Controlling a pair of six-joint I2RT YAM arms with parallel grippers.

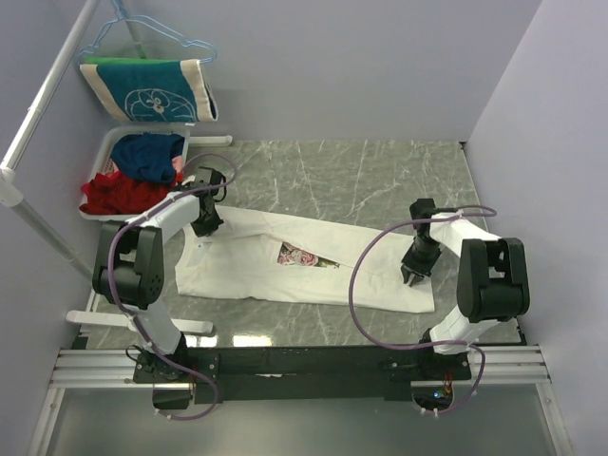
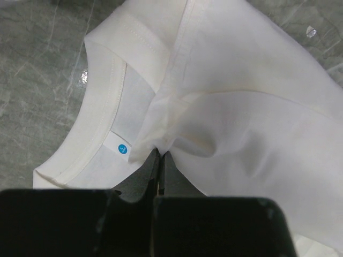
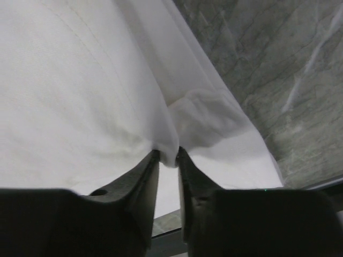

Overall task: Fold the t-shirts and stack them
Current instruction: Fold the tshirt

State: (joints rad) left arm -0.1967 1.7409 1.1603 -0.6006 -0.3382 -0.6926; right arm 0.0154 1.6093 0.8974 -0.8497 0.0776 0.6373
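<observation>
The tee (image 1: pixel 249 268) lies flat across the table (image 1: pixel 380 180), left to right. Its long sides look turned in, and a slip of print (image 1: pixel 302 256) shows at the middle. I judge the lengthwise fold about done. The cross folds and stacking are left, no stack shows, and more clothes wait in the basket (image 1: pixel 106 152) far left.

The left gripper (image 1: pixel 205 224) is pinched tight on cloth beside the collar (image 2: pixel 102 107). The right gripper (image 1: pixel 414 276) nips a pucker near the tee's right end, its fingers (image 3: pixel 143 176) almost together.

Bare table lies open beyond the tee. The tee's near edge runs close to the table's near edge, and the right wall stands near the right arm.
</observation>
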